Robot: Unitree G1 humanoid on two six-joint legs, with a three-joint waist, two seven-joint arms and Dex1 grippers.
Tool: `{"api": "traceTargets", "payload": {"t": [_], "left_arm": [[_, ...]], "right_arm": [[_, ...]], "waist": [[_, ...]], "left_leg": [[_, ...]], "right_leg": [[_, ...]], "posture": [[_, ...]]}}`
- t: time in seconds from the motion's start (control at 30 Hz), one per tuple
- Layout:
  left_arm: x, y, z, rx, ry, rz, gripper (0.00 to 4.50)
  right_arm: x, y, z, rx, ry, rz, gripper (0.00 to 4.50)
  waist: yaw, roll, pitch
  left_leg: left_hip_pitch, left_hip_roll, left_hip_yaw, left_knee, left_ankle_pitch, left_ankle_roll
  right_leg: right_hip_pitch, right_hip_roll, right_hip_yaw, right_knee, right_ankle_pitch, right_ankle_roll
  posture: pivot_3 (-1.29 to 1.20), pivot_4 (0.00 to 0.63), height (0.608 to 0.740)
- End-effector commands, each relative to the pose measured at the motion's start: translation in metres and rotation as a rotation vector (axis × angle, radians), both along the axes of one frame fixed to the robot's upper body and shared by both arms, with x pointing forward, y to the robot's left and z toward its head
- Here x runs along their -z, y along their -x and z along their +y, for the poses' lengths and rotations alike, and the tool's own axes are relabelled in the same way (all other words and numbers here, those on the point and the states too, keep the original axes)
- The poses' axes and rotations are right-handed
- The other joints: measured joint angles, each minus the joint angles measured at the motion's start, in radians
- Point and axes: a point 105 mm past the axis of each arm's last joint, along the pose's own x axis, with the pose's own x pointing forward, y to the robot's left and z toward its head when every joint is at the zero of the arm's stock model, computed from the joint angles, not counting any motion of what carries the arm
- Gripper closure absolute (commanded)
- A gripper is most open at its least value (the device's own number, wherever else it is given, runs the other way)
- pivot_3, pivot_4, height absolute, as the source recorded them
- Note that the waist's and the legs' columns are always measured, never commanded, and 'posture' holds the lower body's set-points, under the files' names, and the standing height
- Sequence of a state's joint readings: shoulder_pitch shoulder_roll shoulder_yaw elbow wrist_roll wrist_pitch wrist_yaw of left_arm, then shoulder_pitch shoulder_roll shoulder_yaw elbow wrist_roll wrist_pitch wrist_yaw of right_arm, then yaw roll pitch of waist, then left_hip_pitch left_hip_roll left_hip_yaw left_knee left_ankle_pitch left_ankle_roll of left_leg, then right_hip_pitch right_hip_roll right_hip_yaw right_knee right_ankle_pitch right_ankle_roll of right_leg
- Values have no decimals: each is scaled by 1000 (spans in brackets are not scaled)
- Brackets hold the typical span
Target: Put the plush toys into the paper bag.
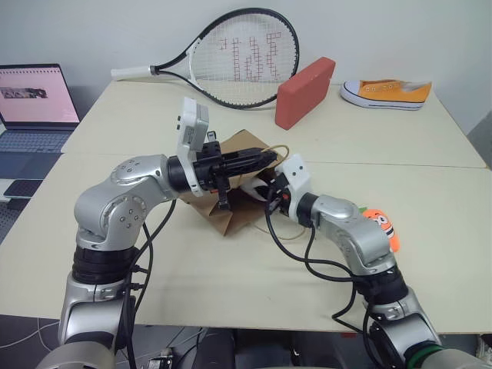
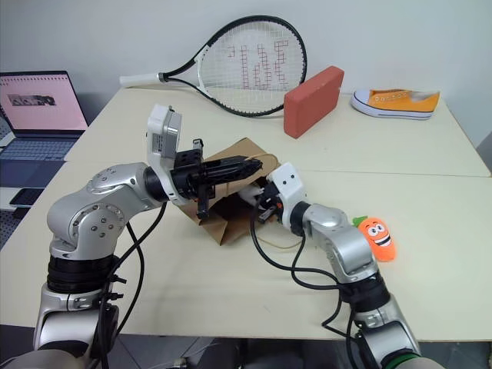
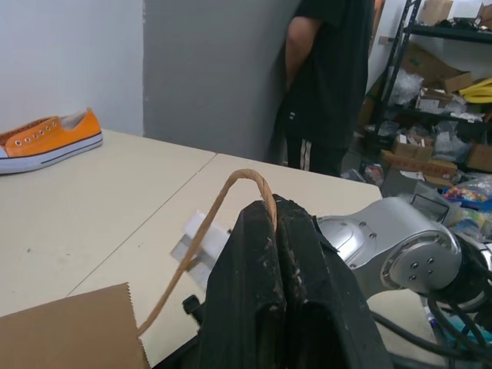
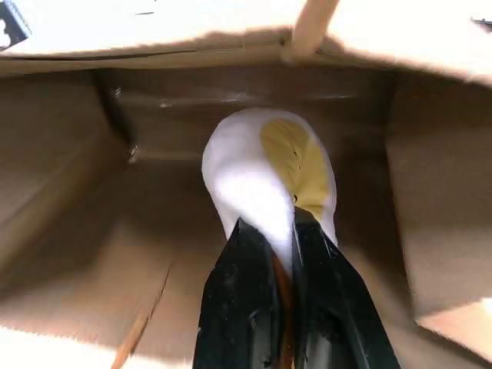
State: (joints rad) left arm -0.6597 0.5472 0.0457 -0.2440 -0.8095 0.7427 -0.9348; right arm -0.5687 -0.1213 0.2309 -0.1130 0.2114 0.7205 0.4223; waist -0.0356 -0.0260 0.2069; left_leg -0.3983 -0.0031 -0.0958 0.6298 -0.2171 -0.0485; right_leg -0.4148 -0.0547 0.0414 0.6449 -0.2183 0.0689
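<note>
The brown paper bag (image 1: 229, 219) lies on its side in the middle of the table, its mouth facing my right arm. My left gripper (image 1: 269, 158) is shut on the bag's twisted paper handle (image 3: 231, 192) and holds it up. My right gripper (image 4: 284, 227) is shut on the white plush toy with the yellow center (image 4: 254, 177). It holds the toy inside the bag's mouth, with the brown inner walls (image 4: 77, 192) all around. The orange carrot plush toy (image 1: 382, 223) lies on the table by my right elbow, apart from both grippers.
A tennis racket (image 1: 231, 58), a red block (image 1: 305, 92) and an orange-yellow sneaker (image 1: 387, 92) lie along the far side of the table. An open laptop (image 1: 34, 100) stands off to the left. A person in black (image 3: 330, 77) stands beyond the table.
</note>
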Motion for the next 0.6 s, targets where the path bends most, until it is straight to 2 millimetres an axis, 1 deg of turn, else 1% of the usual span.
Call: {"api": "traceTargets", "payload": {"t": [0.03, 0.07, 0.23, 0.4, 0.53, 0.6], "left_arm": [[-6, 8, -3, 34, -1, -32, 4500], [-5, 8, -3, 35, -2, -30, 4500], [-5, 7, -2, 32, -3, -27, 4500], [-5, 5, -1, 18, -3, -28, 4500], [-4, 3, -3, 9, -3, -29, 4500], [-4, 2, -4, 6, -3, -29, 4500]], "right_arm": [[-17, -9, 1, 38, -44, -79, 3932], [-17, -10, 2, 47, -45, -88, 3700], [-12, -15, 2, 69, -32, -111, 1902], [-11, -12, 1, 52, -15, -126, 66], [-18, -2, -2, 6, 14, -143, 25], [-22, 8, -8, -35, 27, -140, 25]], "waist": [[0, 0, 0], [0, 0, 0], [0, 0, 0], [-3, 0, 0], [-3, 0, 0], [-2, 0, 0]], "left_leg": [[0, 0, 0, 0, 0, 0], [0, 0, 0, 0, 0, 0], [0, 0, 0, 0, 0, 0], [0, 0, 0, 0, 0, 0], [0, 0, 0, 0, 0, 0], [0, 0, 0, 0, 0, 0]], "right_leg": [[0, 0, 0, 0, 0, 0], [0, 0, 0, 0, 0, 0], [0, 0, 0, 0, 0, 0], [0, 0, 0, 0, 0, 0], [0, 0, 0, 0, 0, 0], [0, 0, 0, 0, 0, 0]], "posture": [[0, 150, 740], [0, 150, 740], [0, 150, 740], [0, 150, 740], [0, 150, 740], [0, 150, 740]]}}
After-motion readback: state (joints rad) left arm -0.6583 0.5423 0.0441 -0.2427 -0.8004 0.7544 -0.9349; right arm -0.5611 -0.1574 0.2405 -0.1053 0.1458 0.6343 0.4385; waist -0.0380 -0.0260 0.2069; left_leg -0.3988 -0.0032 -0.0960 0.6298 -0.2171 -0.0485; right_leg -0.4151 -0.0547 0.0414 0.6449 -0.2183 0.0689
